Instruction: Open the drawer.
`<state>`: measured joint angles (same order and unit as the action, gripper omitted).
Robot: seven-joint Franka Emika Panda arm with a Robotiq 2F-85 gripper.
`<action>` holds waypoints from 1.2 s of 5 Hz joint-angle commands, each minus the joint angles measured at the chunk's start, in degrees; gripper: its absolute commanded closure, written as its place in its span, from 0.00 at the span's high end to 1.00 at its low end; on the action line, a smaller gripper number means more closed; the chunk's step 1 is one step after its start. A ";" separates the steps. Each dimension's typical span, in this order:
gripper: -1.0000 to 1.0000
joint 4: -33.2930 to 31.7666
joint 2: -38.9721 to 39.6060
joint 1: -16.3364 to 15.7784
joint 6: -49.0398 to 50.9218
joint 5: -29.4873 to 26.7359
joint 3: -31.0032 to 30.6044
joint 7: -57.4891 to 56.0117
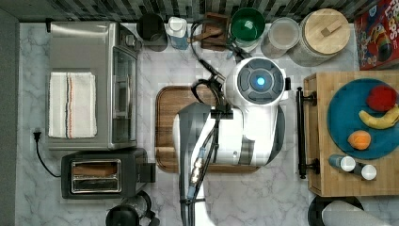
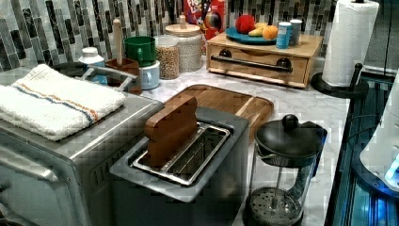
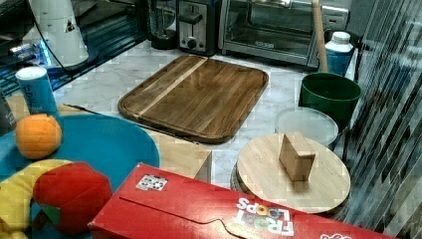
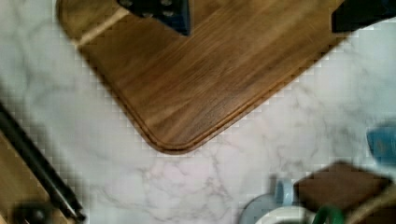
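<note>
So the white Franka arm is hanging over the dark walnut-brown wooden tray with rounded corners, and in the wrist view the two dark fingers sit well apart, open, with nothing between them, right above that tray's surface. Directly under the tool is one rounded tray corner and then bare white marble counter. Just past that corner, still close to the gripper, is the long black metal bar handle of the light bamboo-coloured wooden drawer; nothing is touching the handle, and the drawer front looks flush with its box, so it's shut. In the top view the handle runs along the side of the drawer unit facing the arm, just beyond the arm's white body. Further out, on top of that unit, there's a teal round plate with a red apple, a yellow banana and an orange.
</note>
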<state>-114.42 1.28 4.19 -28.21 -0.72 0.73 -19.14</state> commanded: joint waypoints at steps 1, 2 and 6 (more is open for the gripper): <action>1.00 -7.59 -3.20 5.52 -6.27 -0.65 4.13 -28.50; 1.00 -8.89 -2.20 7.42 -10.79 -0.57 4.75 -36.58; 1.00 -7.15 3.60 12.91 -16.73 -2.87 5.11 -55.02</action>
<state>-125.56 4.19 19.15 -45.49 -1.14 4.83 -67.59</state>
